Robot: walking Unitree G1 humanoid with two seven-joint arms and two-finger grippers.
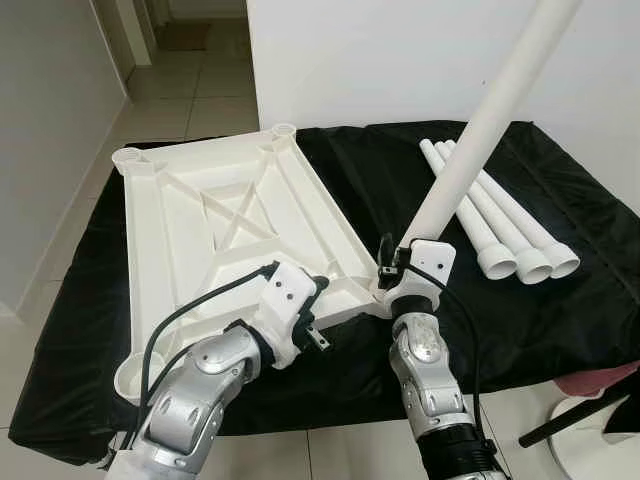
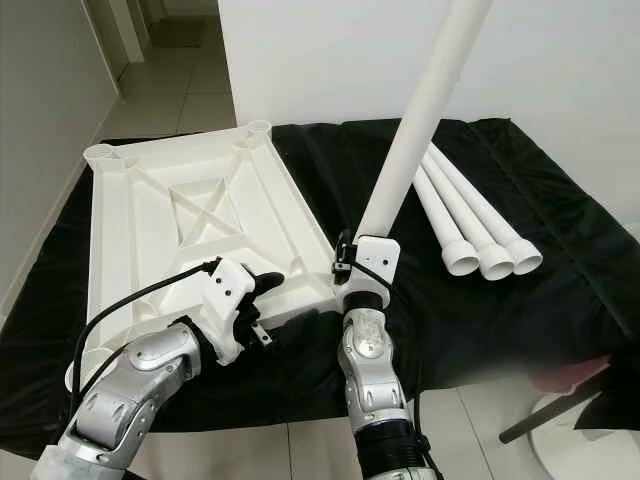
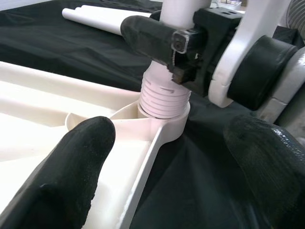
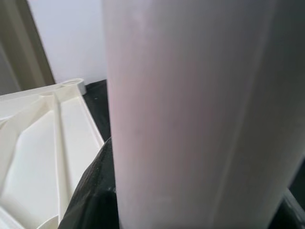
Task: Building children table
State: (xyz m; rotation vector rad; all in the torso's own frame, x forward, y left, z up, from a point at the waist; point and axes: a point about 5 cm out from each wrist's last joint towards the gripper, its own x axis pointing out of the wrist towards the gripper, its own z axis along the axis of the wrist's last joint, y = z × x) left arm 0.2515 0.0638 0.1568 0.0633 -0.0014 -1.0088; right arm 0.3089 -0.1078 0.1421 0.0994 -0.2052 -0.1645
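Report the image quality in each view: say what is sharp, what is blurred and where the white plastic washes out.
Left eye view: evenly lit and sharp; the white plastic tabletop looks pale but its ribs read clearly. Left wrist view: the threaded end of the white plastic leg tube is crisp, while the near black fingers of the left gripper are soft. Right wrist view: the tube sits very close, blurred and featureless.

L tool (image 1: 318, 318) open, R tool (image 1: 392, 262) clamped.
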